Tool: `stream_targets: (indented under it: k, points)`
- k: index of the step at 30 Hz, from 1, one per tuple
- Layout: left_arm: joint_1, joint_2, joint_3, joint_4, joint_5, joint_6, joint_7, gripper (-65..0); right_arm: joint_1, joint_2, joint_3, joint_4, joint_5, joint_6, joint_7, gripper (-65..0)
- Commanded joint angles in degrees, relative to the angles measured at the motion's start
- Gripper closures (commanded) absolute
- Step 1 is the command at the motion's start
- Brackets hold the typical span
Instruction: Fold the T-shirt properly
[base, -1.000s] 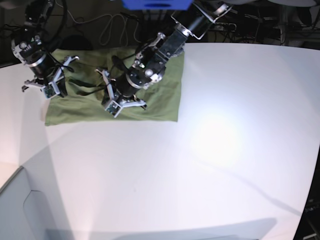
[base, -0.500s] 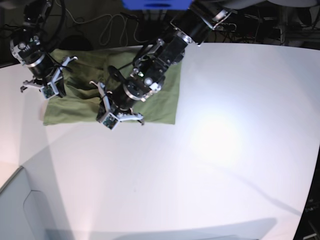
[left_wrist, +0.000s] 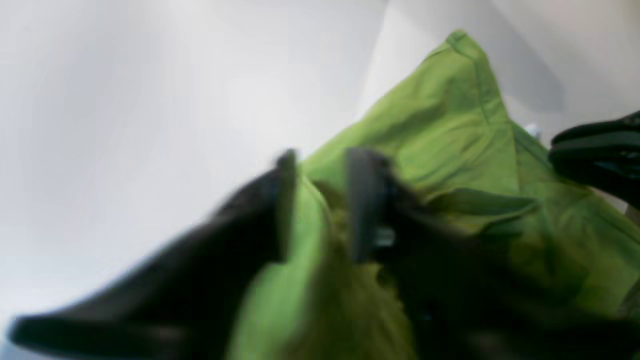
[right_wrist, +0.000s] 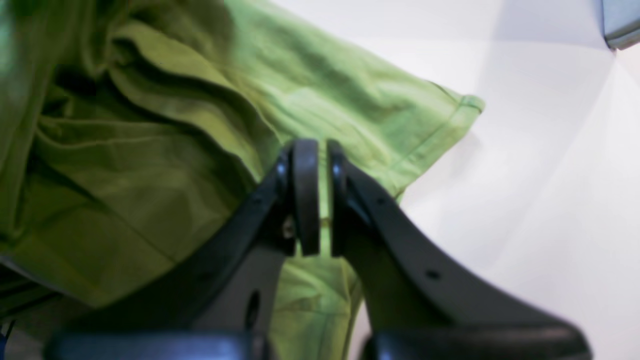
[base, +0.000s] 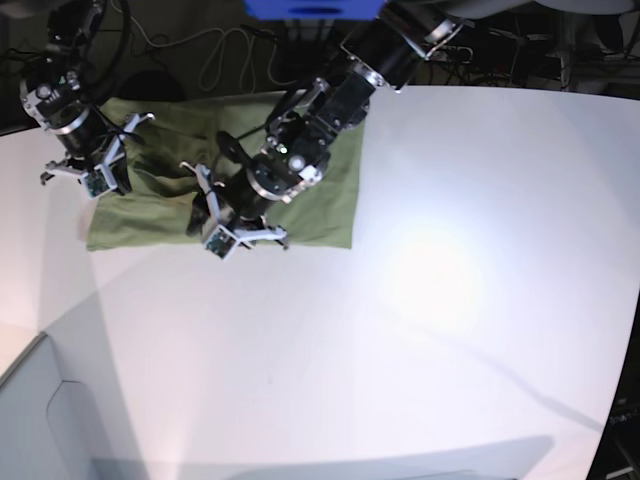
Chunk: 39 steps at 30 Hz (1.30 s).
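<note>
The green T-shirt (base: 325, 200) lies folded into a wide band at the table's far left, wrinkled in the middle. My left gripper (base: 232, 235) is at its near edge. In the blurred left wrist view this gripper (left_wrist: 325, 160) has its fingers apart over the T-shirt (left_wrist: 450, 100), with cloth showing in the gap. My right gripper (base: 100, 175) is at the shirt's left end. Seen from the right wrist, it (right_wrist: 320, 147) is shut on nothing above the T-shirt (right_wrist: 325, 85), near a hemmed corner.
The white table (base: 450, 300) stretches to the right and front of the shirt. Its left edge drops to a grey panel (base: 40, 420). Cables (base: 215, 55) and a blue object (base: 312, 8) sit behind the far edge. A dark part of the other arm (left_wrist: 600, 150) is at the left wrist view's right edge.
My left gripper slid a little left and toward the shirt's near edge, and the shirt's right part shifted left with it. The right gripper stayed still and shut.
</note>
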Motion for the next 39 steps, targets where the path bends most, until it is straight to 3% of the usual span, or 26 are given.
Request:
stream_targets:
  k: [1,3,8,10,16,18,21,26,39]
  points:
    - [-0.8,1.1,0.1,0.9,-0.4,-0.3,-1.5,-26.1,0.1,0.6,0.3,1.1,0.8,1.1,1.3,0.0]
    - [-0.7,1.1,0.1,1.4,-0.4,-0.3,-1.7,-31.1,0.1,0.6,0.3,1.1,0.8,1.1,1.3,0.0]
    - [-0.3,0.7,0.1,6.2,-0.4,-0.3,-1.7,-30.3,0.5,0.7,0.4,1.2,0.8,1.1,1.2,-0.2]
    - [0.4,-0.7,-0.5,9.5,-0.4,-0.3,-1.1,-30.3,0.6,0.8,0.4,1.3,0.8,1.1,0.5,-3.4]
    - [5.3,-5.6,-10.3,11.9,-0.5,-0.4,-1.7,-30.4,2.5,2.9,1.8,3.1,0.9,1.1,-7.8,-27.8]
    - [6.5,-6.2,-13.9,10.7,-0.5,-0.6,-1.7,-30.4,3.7,2.2,4.0,3.1,1.0,1.1,-9.1,-36.5]
    - [7.9,-6.4,-18.5,9.6,-0.5,-0.7,-1.7,-30.4,5.3,0.0,6.9,2.7,1.0,1.1,-9.9,-44.4]
    - [8.6,-6.4,-21.5,9.5,-0.5,-0.7,-1.6,-30.4,6.5,-1.4,7.8,0.3,1.0,1.1,-9.9,-46.7]
    - [10.0,-6.4,-21.1,5.2,-0.5,-0.7,-1.7,-30.2,8.6,-1.4,7.7,-9.9,1.4,1.1,-9.9,-46.8]
